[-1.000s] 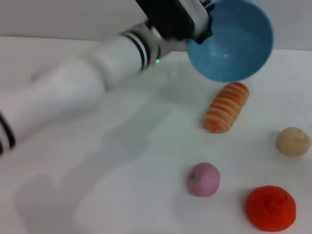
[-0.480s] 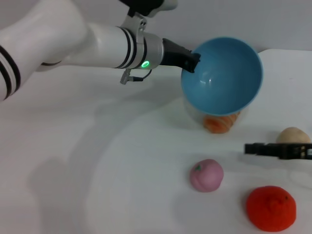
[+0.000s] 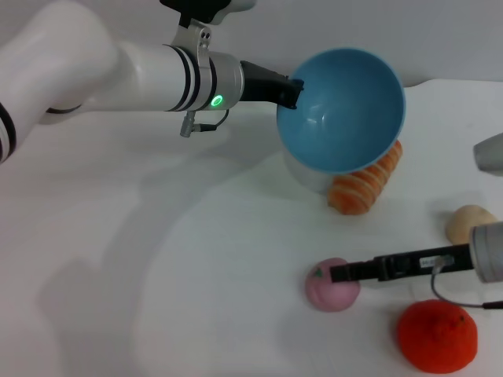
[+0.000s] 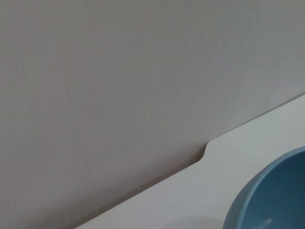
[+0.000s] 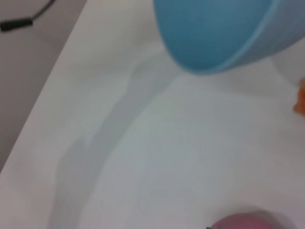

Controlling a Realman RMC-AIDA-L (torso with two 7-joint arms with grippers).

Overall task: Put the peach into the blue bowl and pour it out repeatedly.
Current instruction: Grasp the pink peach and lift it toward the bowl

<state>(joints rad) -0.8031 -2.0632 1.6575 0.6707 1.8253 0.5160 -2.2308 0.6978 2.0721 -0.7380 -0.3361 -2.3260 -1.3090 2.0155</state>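
The blue bowl (image 3: 342, 110) hangs in the air above the table's far middle, tipped so its empty inside faces me. My left gripper (image 3: 291, 93) is shut on the bowl's left rim. The bowl's rim also shows in the left wrist view (image 4: 271, 198), and its outside in the right wrist view (image 5: 214, 33). The pink peach (image 3: 326, 292) lies on the table in front of the bowl. My right gripper (image 3: 339, 273) reaches in from the right, its dark tip at the peach's upper right side. In the right wrist view only the top of the peach (image 5: 252, 222) shows.
An orange-and-white striped bread-shaped toy (image 3: 365, 188) lies partly under the bowl. A beige ball (image 3: 470, 224) sits at the right edge, and a bright orange bumpy fruit (image 3: 437, 335) at the front right. The wall stands behind the table's back edge (image 4: 200, 162).
My right gripper has come in from the right edge and reached leftward to the peach. The left arm has shifted the bowl down and slightly left. The peach has stayed put.
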